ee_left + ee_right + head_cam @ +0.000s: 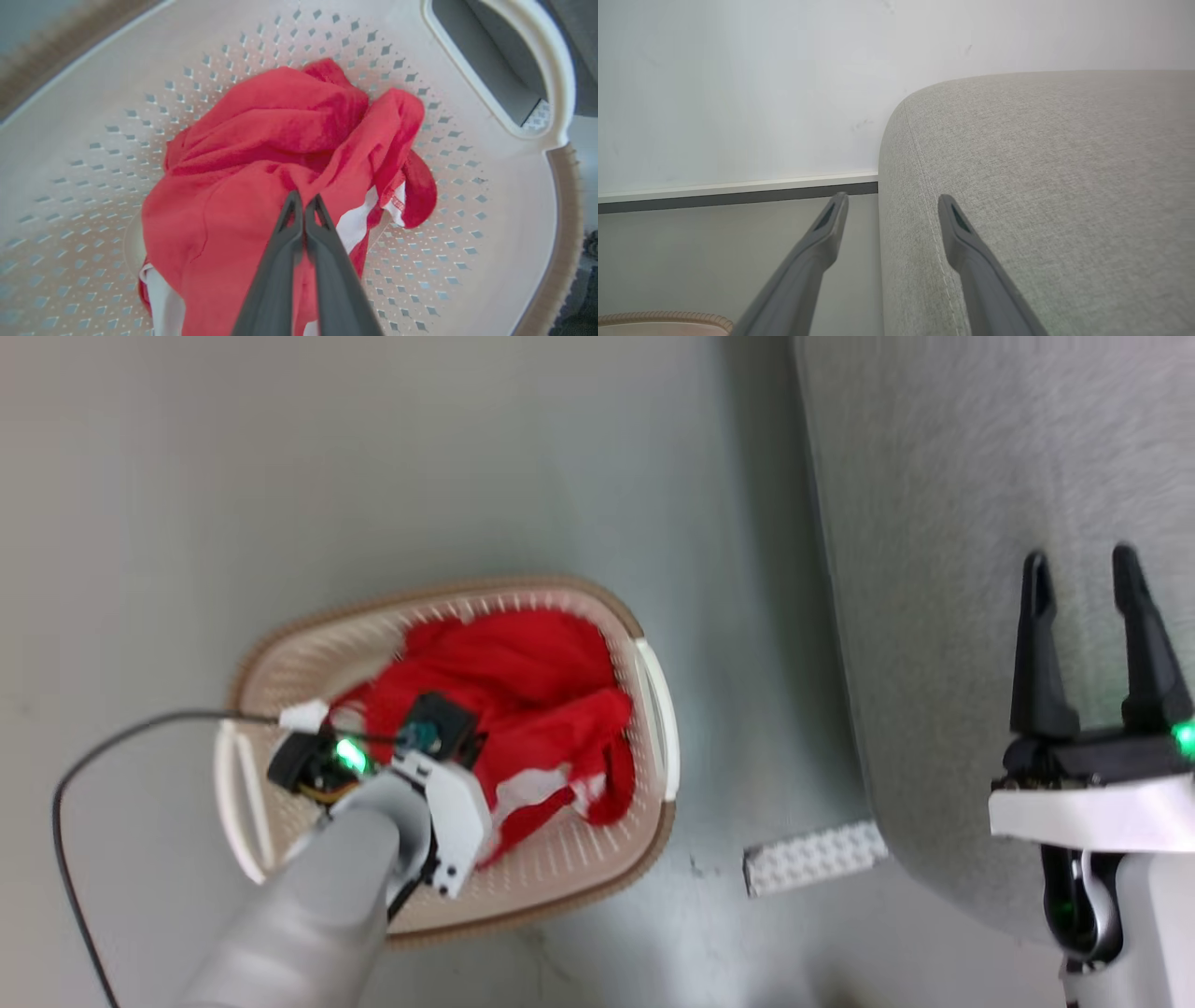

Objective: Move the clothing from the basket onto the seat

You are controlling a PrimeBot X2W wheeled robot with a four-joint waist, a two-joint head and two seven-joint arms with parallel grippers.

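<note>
Nearest, the left arm reaches down into the basket (420,593). Its left tool (304,203) has both fingers pressed together, tips meeting on a raised fold of the clothing (261,140). It appears to have pinched a bit of the red cloth between them. The clothing lies bunched in a heap on the basket's floor, with white panels showing along its lower edge. All of it is inside the holed walls, and no part hangs over the brown rim.

To the robot's right, the right tool (1080,556) stands with its fingers wide apart and nothing between them. It hangs over the near rounded edge of the seat (980,476). In its own wrist view, one finger is over the floor and the other over the grey cloth beside the seam.

The basket sits on the floor (280,476), near the seat but not touching it. A small white studded strip (814,859) lies between them. Beyond the seat is a pale wall (738,93).

The task looks barely begun. The cloth seems gripped, but it has not been lifted clear. The lift, the carry across the gap and the drop onto the bare seat are yet to come.
</note>
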